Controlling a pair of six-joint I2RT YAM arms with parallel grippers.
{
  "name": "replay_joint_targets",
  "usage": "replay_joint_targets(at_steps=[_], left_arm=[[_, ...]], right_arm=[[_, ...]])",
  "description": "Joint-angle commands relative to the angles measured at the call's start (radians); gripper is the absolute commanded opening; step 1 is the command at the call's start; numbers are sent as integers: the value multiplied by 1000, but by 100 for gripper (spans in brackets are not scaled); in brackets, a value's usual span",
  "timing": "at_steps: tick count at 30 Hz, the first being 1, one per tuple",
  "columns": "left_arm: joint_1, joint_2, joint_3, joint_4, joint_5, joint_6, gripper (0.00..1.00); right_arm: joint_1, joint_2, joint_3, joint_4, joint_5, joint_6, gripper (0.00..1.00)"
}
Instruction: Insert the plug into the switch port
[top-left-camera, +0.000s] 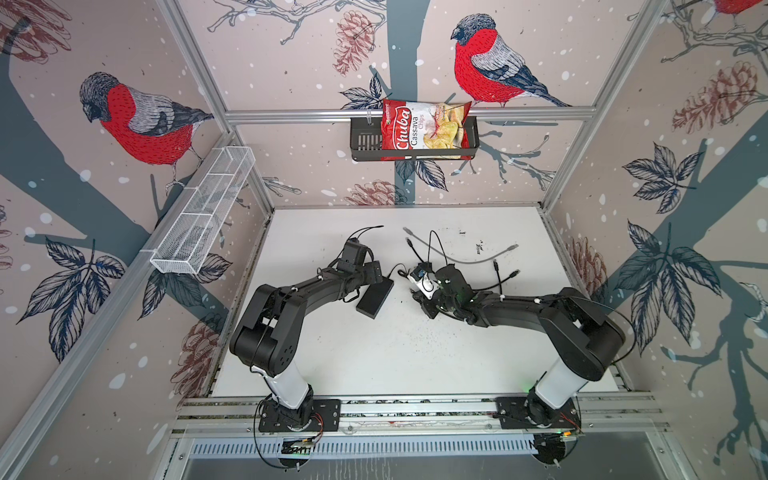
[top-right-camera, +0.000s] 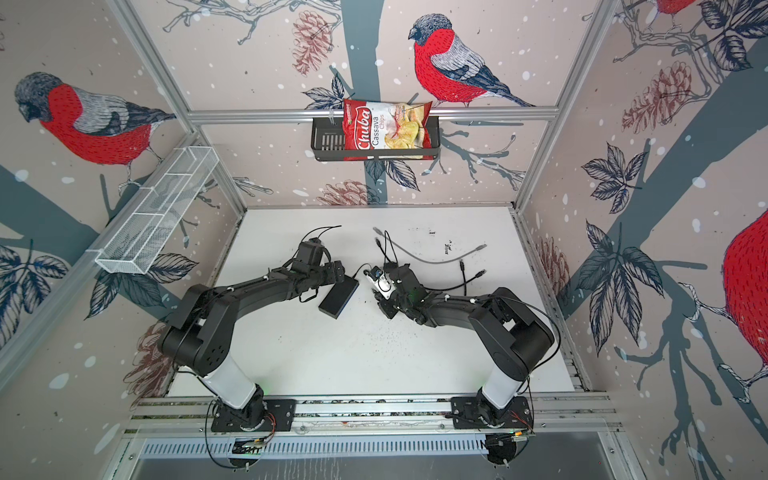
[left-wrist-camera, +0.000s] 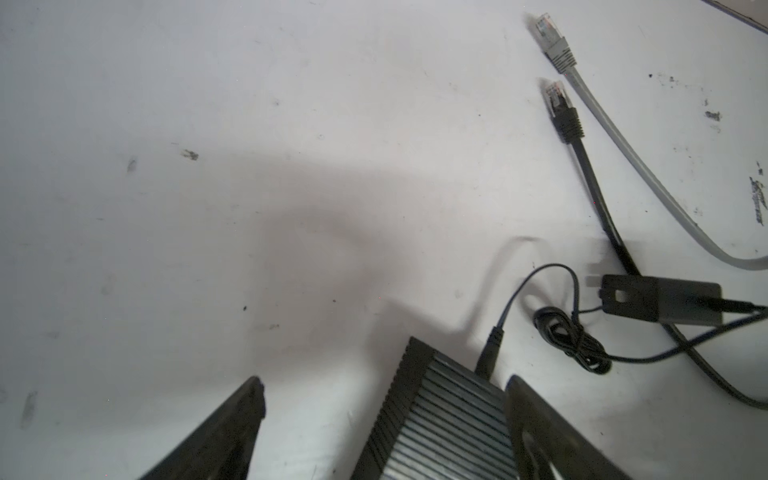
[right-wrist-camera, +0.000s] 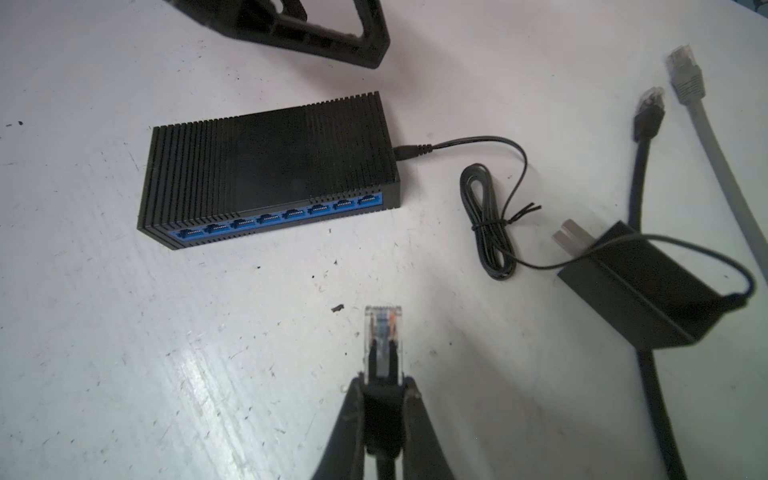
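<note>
The switch, a flat ribbed black box, lies on the white table, also seen in both top views. Its blue row of switch ports faces my right gripper. My right gripper is shut on the black boot of a clear plug, which points toward the ports from a short way off. My left gripper stands open over the switch's cable end. One of its fingers is close beside the box and the other is well apart from it.
A black power adapter with a bundled thin cord lies beside the switch. A loose grey-cabled plug and a black-cabled one lie farther back. A chips bag sits in a back-wall basket. A white wire basket hangs on the left wall.
</note>
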Motion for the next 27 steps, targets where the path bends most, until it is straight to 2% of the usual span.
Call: replay_joint_targets(at_steps=[1, 5, 9, 12, 16, 20, 24, 27], left_arm=[[8, 26, 28, -8, 1, 0, 88], [8, 16, 14, -9, 6, 8, 88], [7, -31, -17, -26, 66, 31, 96], [-6, -73, -52, -59, 70, 30, 96], [-64, -120, -80, -126, 33, 69, 96], [-142, -108, -36, -256, -35, 122, 96], [-160, -96, -33, -311, -25, 135, 96], [-160, -96, -34, -346, -64, 129, 96]], right_arm=[[4, 12, 23, -35, 3, 1, 0], [1, 6, 21, -23, 8, 12, 0], [-6, 17, 34, -40, 12, 18, 0], [-20, 21, 40, -50, -1, 27, 0], [-37, 23, 47, -59, -20, 32, 0], [-45, 20, 49, -60, -28, 25, 0], [-53, 12, 42, -50, -41, 25, 0], [-52, 8, 34, -38, -48, 28, 0]])
